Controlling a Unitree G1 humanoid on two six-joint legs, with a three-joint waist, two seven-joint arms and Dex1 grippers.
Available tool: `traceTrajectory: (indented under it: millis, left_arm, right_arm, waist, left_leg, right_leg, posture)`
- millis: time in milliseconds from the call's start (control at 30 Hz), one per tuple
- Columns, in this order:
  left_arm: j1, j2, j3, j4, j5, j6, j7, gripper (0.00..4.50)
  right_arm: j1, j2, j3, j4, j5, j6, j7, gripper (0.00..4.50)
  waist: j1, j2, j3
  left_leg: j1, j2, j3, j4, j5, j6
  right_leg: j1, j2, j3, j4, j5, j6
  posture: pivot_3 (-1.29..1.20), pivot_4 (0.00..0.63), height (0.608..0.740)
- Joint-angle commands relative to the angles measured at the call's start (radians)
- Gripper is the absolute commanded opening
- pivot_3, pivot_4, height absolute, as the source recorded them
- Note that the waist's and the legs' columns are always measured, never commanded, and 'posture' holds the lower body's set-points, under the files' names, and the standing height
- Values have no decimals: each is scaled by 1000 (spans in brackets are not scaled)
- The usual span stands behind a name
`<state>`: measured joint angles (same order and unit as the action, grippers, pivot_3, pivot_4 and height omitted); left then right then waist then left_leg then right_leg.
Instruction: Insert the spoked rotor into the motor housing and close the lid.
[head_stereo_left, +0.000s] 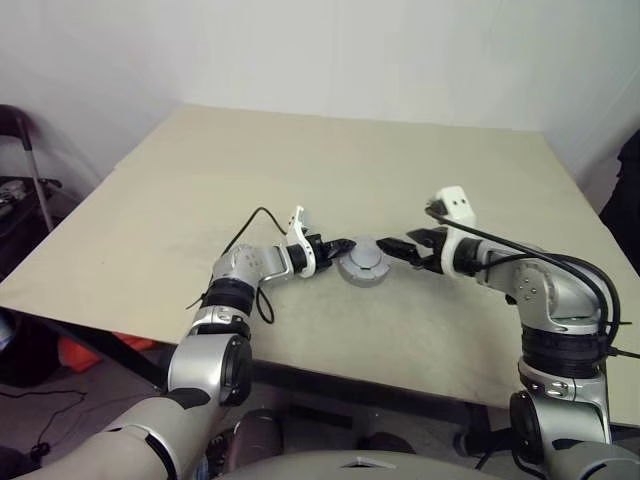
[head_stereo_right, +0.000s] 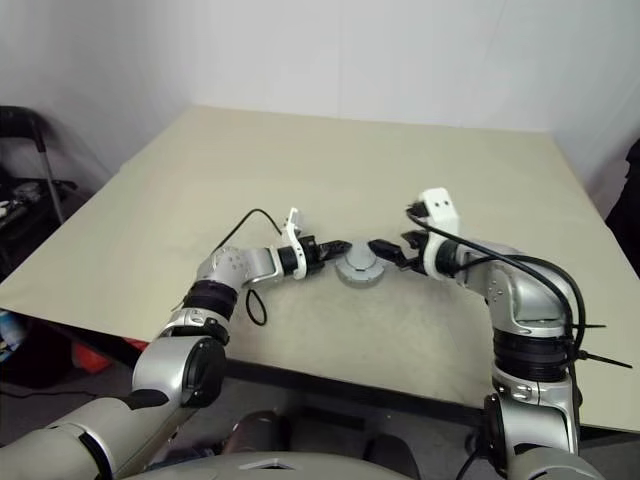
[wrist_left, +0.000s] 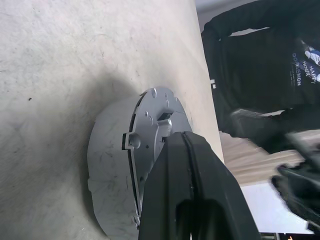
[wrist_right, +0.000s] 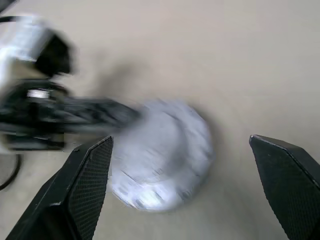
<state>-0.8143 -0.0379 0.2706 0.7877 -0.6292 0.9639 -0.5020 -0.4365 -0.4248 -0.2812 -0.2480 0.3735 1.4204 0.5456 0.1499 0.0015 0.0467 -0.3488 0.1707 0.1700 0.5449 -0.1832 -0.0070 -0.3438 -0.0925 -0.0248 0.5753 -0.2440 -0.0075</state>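
The round grey motor housing (head_stereo_left: 362, 264) sits on the table near its front edge. A flat silver lid (wrist_left: 150, 130) lies on top of it. The spoked rotor is hidden. My left gripper (head_stereo_left: 345, 243) is shut, its black fingers (wrist_left: 200, 170) pressed together and resting against the lid's rim on the housing's left side. My right gripper (head_stereo_left: 395, 246) stands open just to the right of the housing, its fingers (wrist_right: 85, 185) spread wide with nothing between them. In the right wrist view the housing (wrist_right: 160, 155) lies ahead of the open jaws.
The beige table (head_stereo_left: 350, 160) stretches far back behind the housing. A black cable (head_stereo_left: 250, 225) loops over the left arm. A dark chair (head_stereo_left: 25, 150) stands off the table's left side. A person in a dark sweatshirt (wrist_left: 260, 65) stands past the right edge.
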Motion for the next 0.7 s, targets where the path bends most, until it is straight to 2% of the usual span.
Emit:
traceTrajectory:
  millis: [33, 300, 533, 700]
  left_arm:
    - [6, 9, -19, 52, 48, -7, 27, 24]
    - [-26, 20, 6, 99, 51, -44, 27, 24]
    - [-28, 29, 20, 104, 49, -56, 32, 24]
    - [-31, 33, 31, 108, 50, -61, 36, 24]
  right_arm:
    - [35, 33, -104, 31, 34, 116, -29, 4472]
    - [54, 166, -175, 107, 40, 159, -87, 4472]
    - [-6, 328, -188, 123, 56, 173, -143, 4472]
    - [-55, 397, -214, 183, 52, 145, -174, 4472]
  waist:
    - [0, 1, 0]
    - [-3, 2, -1]
    - [-26, 1, -1]
    - [-30, 1, -1]
  left_leg:
    - [-1, 0, 0, -1, 0, 0]
    - [-1, 0, 1, -2, 1, -1]
    - [3, 2, 1, -4, 4, -7]
    - [2, 2, 1, -4, 5, -9]
  right_leg:
    - [-2, 0, 0, 0, 0, 0]
    - [-4, 1, 0, 0, 0, 0]
    - [-4, 1, 0, 3, 0, 1]
    - [-6, 1, 0, 5, 1, -1]
  posture:
    - [0, 0, 740]
    - [0, 0, 740]
    - [0, 0, 740]
    - [0, 0, 740]
